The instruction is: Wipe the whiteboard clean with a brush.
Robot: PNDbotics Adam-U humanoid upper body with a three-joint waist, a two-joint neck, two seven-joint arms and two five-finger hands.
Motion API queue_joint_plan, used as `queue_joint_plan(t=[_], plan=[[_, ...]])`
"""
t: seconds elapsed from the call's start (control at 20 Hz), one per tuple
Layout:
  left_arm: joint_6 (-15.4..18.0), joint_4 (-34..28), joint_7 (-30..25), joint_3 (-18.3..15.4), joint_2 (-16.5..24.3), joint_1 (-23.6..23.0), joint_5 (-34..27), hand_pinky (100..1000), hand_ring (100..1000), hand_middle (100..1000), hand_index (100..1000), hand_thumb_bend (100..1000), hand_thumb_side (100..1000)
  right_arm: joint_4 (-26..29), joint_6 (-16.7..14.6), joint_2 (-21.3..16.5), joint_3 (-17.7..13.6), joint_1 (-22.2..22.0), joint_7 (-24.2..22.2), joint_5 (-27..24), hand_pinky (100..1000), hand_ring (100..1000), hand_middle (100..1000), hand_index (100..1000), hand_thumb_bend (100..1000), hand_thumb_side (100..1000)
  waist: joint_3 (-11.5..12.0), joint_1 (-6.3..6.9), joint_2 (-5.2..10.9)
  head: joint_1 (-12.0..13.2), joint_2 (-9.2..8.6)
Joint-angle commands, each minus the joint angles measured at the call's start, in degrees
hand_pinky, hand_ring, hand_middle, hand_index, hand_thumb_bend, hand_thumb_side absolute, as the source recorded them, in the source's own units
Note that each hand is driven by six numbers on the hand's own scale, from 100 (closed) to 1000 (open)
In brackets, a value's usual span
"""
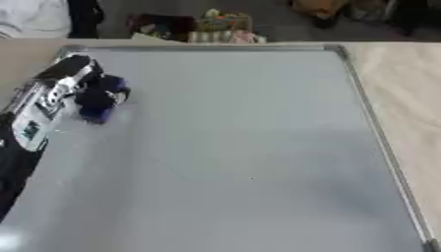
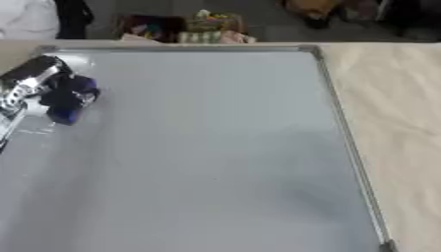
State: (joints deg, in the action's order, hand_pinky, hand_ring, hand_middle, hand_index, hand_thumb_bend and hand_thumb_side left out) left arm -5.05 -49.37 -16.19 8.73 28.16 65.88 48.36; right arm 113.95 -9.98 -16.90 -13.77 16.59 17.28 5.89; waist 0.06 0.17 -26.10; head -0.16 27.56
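Left eye view: left hand [image 1: 86, 86] curled round blue brush [image 1: 102, 109], pressed on whiteboard [image 1: 250, 147] near far-left corner. Wiping step underway, I'd say; board looks mostly clean. Next: sweep across w/ brush kept flat. Right hand not visible.

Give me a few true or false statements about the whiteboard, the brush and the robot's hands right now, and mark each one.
1. The left hand holds a blue brush on the whiteboard. True.
2. The brush is at the board's near right corner. False: it is near the far left corner.
3. The right hand is pressing on the board. False: no right hand shows.
4. The whiteboard lies on a light wooden table. True.
5. Bold writing covers the board's middle. False: the middle looks blank.
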Motion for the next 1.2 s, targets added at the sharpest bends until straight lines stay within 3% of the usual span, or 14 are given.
queue_joint_plan(t=[0.05,0.25,0.4,1.2], plan=[[-0.2,0.5,1.1,-0.2,1.5,0.0,2.5,540,537,333,502,279,428,0.6,0.0,-0.7,-0.6,0.2,0.3,-0.3,871,826,605,865,100,1000,0.0,-0.21,1.37,0.0,-0.46],[-1.0,1.9,2.3,-1.7,2.5,-0.1,5.1,541,543,341,516,287,453,0.6,0.1,-0.7,-0.7,0.2,0.4,-0.2,871,825,604,865,100,1000,0.0,-0.28,1.26,0.2,-0.59],[-1.9,3.1,3.5,-2.9,3.1,-0.1,6.2,545,548,345,524,246,418,0.6,0.0,-0.8,-0.7,0.2,0.6,-0.2,871,825,603,864,100,1000,0.0,-0.38,1.12,0.4,-0.91],[-4.9,5.8,7.3,-5.7,5.2,-0.7,5.7,551,548,341,546,196,501,0.6,0.0,-0.7,-1.0,0.1,0.9,0.1,870,822,597,864,100,1000,-0.1,-0.77,0.37,0.5,-1.9]])
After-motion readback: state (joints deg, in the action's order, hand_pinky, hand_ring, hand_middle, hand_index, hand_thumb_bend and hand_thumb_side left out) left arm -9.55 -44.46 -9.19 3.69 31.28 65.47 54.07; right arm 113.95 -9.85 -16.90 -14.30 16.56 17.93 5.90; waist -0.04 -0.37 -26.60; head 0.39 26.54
